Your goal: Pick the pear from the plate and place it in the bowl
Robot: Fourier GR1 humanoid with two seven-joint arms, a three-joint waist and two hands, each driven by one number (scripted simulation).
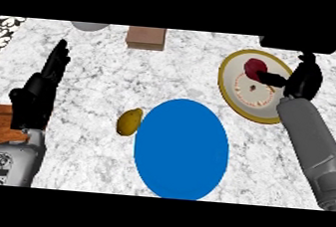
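black fingers (274, 79) against glossy dark-red pear (255, 67)

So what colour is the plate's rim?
Yellow-gold, around the plate; head view shows it best.

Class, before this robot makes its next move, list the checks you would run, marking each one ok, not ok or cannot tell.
1. Dark red pear lies on the yellow-rimmed round plate: ok.
2. Right robot hand is at the pear: ok.
3. Grasp closed on the pear: cannot tell.
4. Blue round bowl holds nothing: ok.
5. Yellow-brown oval fruit lies beside the bowl, not in it: ok.
6. Left robot hand rests open at the left: ok.
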